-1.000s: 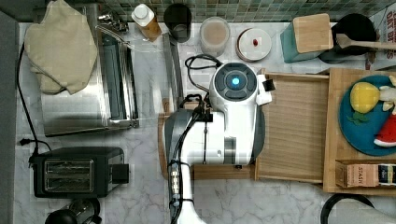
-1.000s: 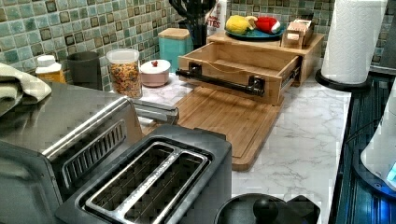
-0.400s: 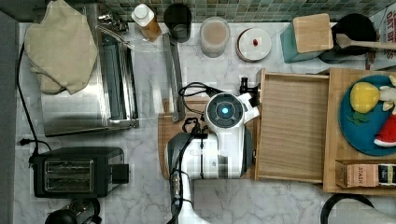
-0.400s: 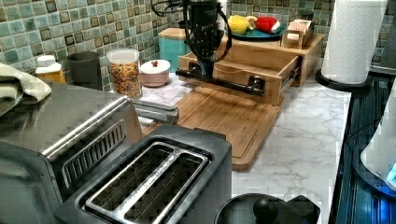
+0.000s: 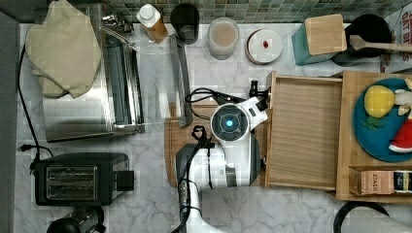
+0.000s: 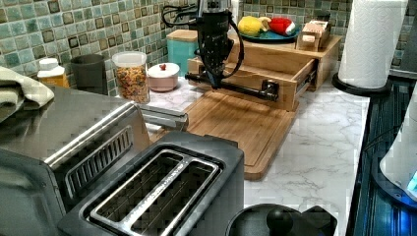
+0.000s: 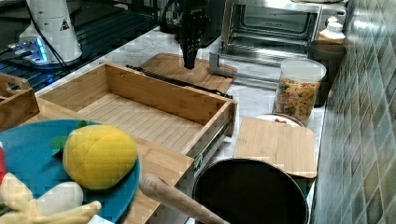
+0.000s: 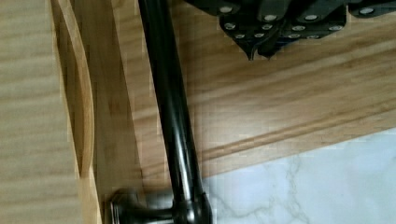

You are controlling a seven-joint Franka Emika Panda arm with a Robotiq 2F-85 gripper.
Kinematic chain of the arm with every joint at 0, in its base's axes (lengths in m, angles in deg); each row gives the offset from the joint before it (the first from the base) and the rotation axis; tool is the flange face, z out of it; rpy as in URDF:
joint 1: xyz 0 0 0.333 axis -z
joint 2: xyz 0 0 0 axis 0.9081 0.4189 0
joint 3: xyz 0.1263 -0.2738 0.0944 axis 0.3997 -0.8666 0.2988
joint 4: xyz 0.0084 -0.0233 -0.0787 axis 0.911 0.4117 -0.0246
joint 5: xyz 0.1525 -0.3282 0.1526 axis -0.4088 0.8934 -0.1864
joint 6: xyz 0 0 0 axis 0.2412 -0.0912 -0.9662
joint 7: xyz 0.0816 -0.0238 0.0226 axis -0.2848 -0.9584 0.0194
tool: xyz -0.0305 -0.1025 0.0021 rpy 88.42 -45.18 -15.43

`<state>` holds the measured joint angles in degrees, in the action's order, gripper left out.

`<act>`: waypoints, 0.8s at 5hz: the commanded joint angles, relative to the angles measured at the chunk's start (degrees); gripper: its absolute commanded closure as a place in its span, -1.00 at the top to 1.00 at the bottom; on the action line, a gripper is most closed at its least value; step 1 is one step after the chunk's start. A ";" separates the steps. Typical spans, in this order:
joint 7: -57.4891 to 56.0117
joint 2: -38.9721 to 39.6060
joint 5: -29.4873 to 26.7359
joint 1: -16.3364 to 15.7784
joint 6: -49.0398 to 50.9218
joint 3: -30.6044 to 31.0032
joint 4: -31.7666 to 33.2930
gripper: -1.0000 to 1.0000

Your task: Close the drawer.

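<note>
The drawer [image 5: 303, 131] of light wood stands pulled out from its wooden cabinet, with nothing inside it [image 7: 135, 116]. A black bar handle [image 6: 231, 87] runs along its front. My gripper [image 6: 215, 82] hangs straight down just in front of that handle, over the cutting board [image 6: 236, 123]. In the wrist view the fingertips [image 8: 252, 49] meet in a point beside the handle [image 8: 170, 116], shut on nothing. From the right view my gripper [image 7: 189, 61] stands beyond the drawer's front wall. Whether it touches the handle I cannot tell.
A toaster [image 5: 80, 178] and a steel toaster oven [image 5: 92, 87] sit at the top view's left. A cereal jar [image 6: 130, 76], lidded white bowl [image 6: 162, 76] and teal block [image 5: 320, 39] line the tiled wall. A blue plate with toy food [image 5: 379, 126] rests on the cabinet.
The arm has come down into the left view and lowered its gripper in front of the drawer handle. The drawer has not moved.
</note>
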<state>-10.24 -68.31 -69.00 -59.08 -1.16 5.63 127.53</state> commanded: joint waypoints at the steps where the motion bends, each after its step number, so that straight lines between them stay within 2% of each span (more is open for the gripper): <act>1: -2.23 3.56 3.28 1.74 -3.39 -1.65 -2.73 -1.00; 3: -2.59 6.45 3.84 2.32 -5.08 -2.76 -3.04 -1.00; 4: 1.19 6.02 7.88 1.28 -1.81 -3.71 -4.33 -1.00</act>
<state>-10.17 -60.16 -64.11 -57.89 -4.85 4.52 126.30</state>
